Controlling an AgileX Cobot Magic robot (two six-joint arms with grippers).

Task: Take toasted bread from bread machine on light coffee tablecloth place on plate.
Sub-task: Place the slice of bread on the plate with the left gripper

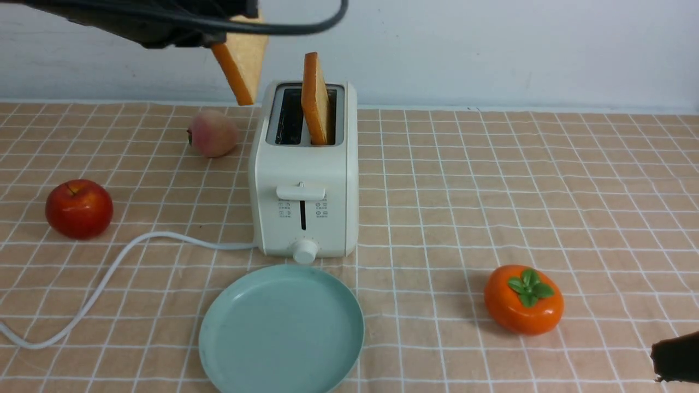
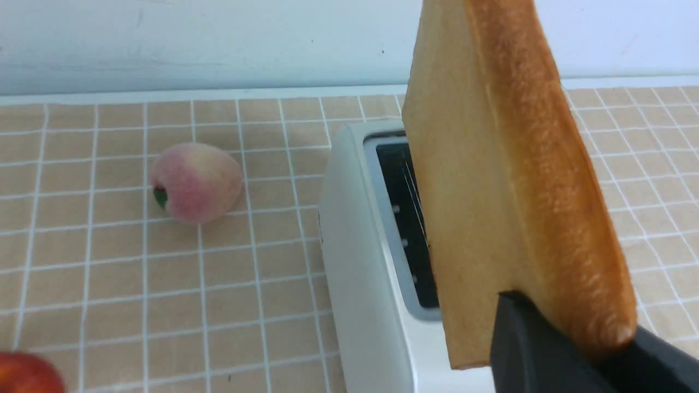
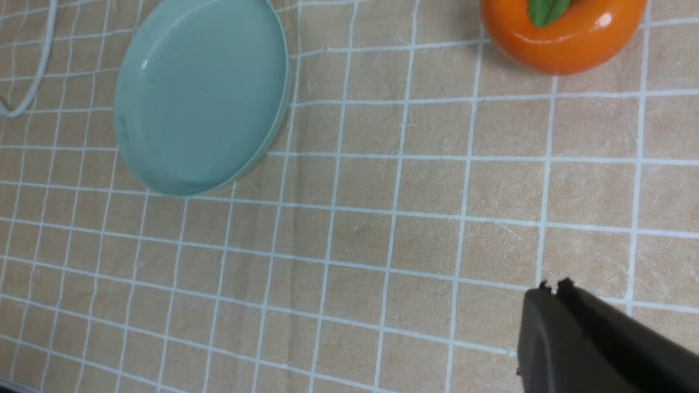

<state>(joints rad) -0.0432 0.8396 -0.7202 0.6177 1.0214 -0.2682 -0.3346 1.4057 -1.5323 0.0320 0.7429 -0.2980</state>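
One slice of toasted bread (image 1: 243,63) hangs in the air above and left of the bread machine (image 1: 303,185), with my left gripper (image 2: 573,319) shut on its upper end. In the left wrist view this slice (image 2: 491,180) covers part of the empty left slot. A second slice (image 1: 315,98) stands upright in the right slot. The teal plate (image 1: 281,376) lies bare in front of the bread machine on the light coffee tablecloth (image 1: 491,180). My right gripper (image 3: 551,286) is shut and holds nothing, low at the front right (image 1: 677,357).
A red apple (image 1: 79,208) and a peach (image 1: 213,132) lie left of the bread machine. An orange persimmon (image 1: 523,299) sits at the front right. The white cord (image 1: 104,278) curls across the cloth at the left. A pale wall stands behind.
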